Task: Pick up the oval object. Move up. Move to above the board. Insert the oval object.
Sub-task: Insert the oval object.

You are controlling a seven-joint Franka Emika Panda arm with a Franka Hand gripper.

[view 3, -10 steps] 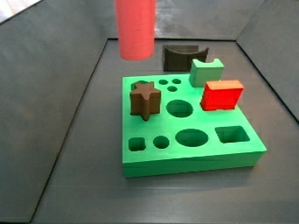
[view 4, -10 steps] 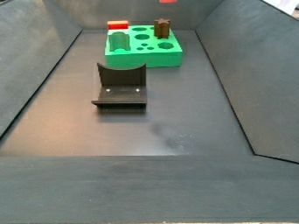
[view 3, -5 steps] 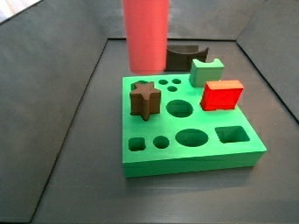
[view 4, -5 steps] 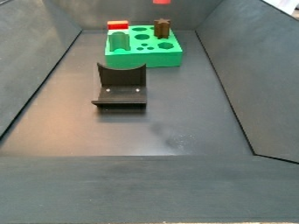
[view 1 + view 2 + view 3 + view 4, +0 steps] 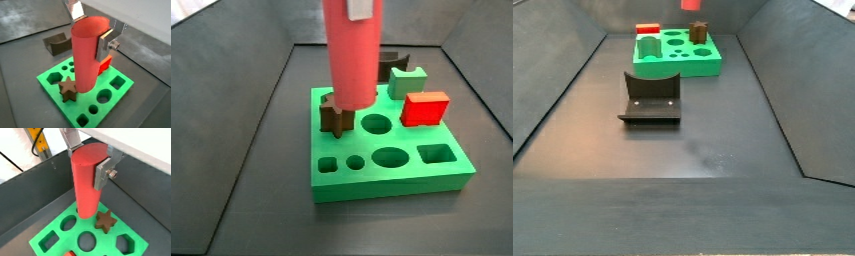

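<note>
No writing or brand marks are legible on any item. The gripper (image 5: 91, 26) is clamped on the upper end of one oval object (image 5: 88, 57), held upright above the board (image 5: 123, 83). One board is present, carrying one brown star piece (image 5: 104, 221), one red cube (image 5: 425, 108) and one small green block (image 5: 409, 81). One fixture (image 5: 651, 97) stands on the floor, near the board.

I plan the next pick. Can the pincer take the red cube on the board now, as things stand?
Probably not. The pincer is shut on the oval object, held upright over the board, so its jaws are occupied. The red cube itself sits uncovered.
</note>
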